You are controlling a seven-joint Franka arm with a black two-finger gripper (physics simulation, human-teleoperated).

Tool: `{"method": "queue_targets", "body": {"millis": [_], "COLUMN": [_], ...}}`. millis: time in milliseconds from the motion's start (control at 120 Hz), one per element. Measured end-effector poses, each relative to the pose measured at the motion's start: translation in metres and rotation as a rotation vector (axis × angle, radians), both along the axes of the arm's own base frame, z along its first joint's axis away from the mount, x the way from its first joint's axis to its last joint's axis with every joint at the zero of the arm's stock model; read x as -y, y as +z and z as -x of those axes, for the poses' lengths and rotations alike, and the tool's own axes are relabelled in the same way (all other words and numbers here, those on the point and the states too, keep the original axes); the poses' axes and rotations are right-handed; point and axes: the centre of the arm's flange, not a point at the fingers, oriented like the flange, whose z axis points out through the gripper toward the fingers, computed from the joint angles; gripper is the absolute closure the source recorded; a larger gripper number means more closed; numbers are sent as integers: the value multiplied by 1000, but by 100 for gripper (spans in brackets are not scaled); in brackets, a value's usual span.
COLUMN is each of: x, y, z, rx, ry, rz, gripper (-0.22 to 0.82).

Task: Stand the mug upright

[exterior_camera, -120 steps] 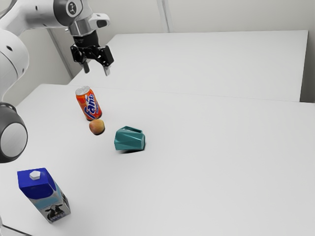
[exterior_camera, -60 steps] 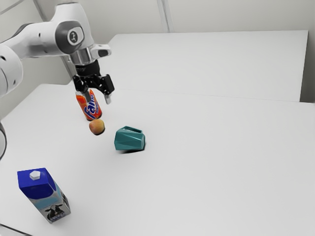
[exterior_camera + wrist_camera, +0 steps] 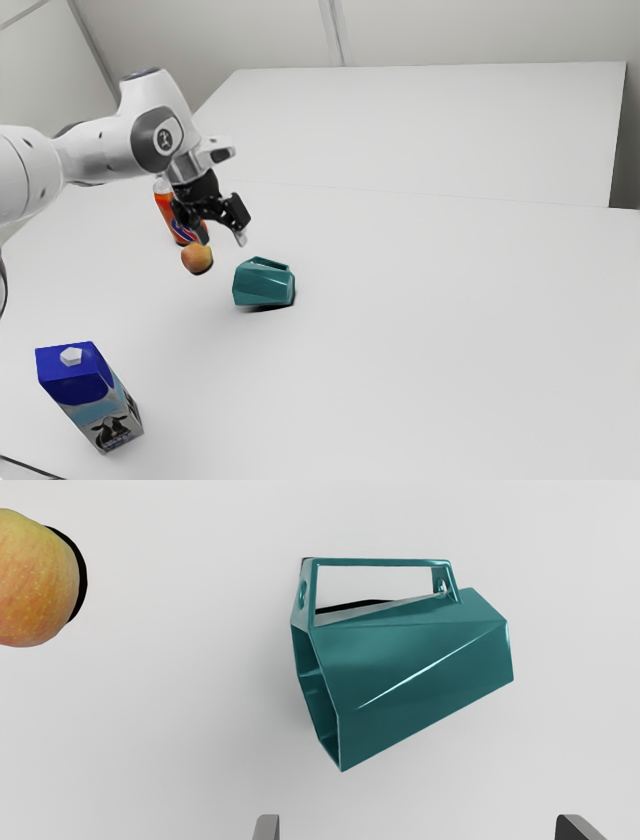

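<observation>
Lower and more to the right in the exterior view the gripper point(image 3: 222, 240) has moved since the earlier frame; the mug point(image 3: 264, 284) has stayed. It lies on its side, left of that picture's centre, with its mouth toward the fruit point(image 3: 197, 258). The gripper is wide open and has hold of nothing. Its fingers are spread roughly along the mug's length, so I think it is better to turn the hand and take the body across, clear of the handle point(image 3: 384, 562). The sloping faces could slip, so close gently, lift slightly, and tilt slowly until the base faces down.
</observation>
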Motion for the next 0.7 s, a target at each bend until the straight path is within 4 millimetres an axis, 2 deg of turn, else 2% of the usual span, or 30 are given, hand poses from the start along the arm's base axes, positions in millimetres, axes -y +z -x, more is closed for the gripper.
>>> {"method": "queue_targets", "body": {"millis": [367,700], "x": [-25,-36], "y": [-36,-72], "z": [9,8], "rx": [63,92], "ry": [8,40], "rz": [58,164], "gripper": [0,0]}}
